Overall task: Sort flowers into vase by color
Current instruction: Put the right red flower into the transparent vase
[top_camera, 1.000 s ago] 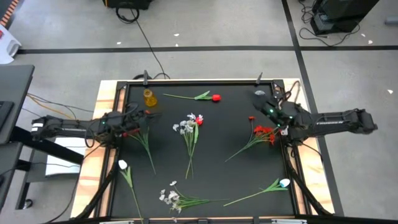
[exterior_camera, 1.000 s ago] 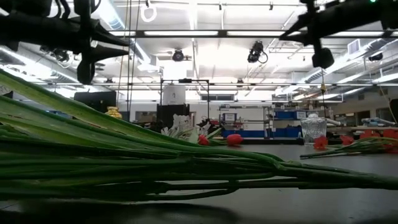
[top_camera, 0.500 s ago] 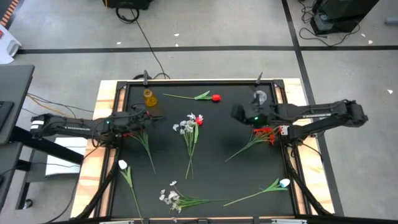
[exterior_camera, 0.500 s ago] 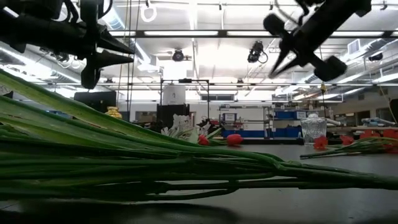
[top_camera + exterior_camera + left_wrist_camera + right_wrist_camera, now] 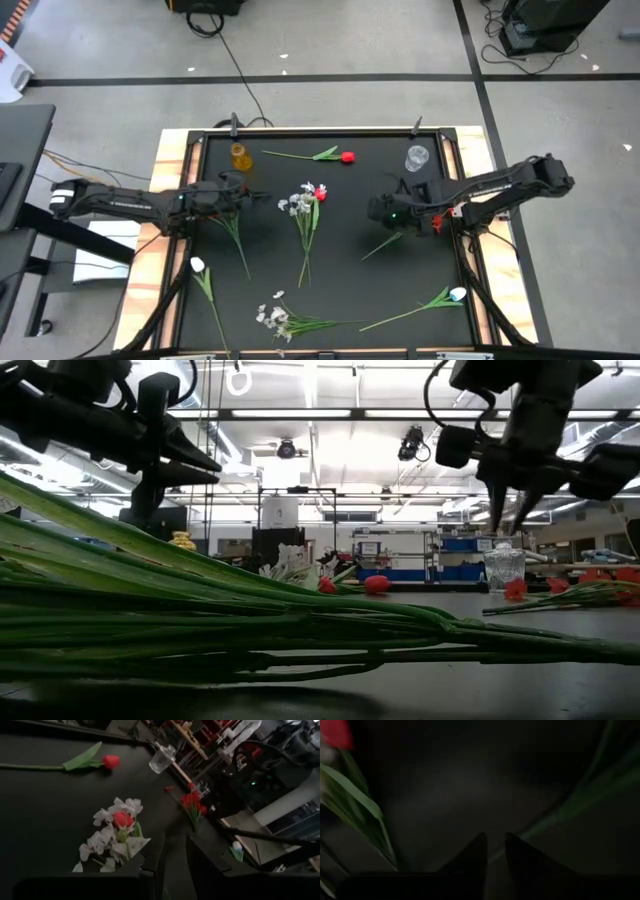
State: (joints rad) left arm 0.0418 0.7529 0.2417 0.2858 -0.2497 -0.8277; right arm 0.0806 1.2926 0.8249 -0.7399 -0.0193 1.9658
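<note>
Matte black table (image 5: 350,290); thin-stemmed flowers (image 5: 308,215) scattered, clear glass vase (image 5: 417,158) apparently ribbed.

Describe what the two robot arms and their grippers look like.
Both arms are dark, slim and jointed. The left arm has a pale marking near its outer end. The right arm shows a small green light and red and white bits near the wrist. The left gripper and right gripper each have two dark, tapering fingers.
</note>
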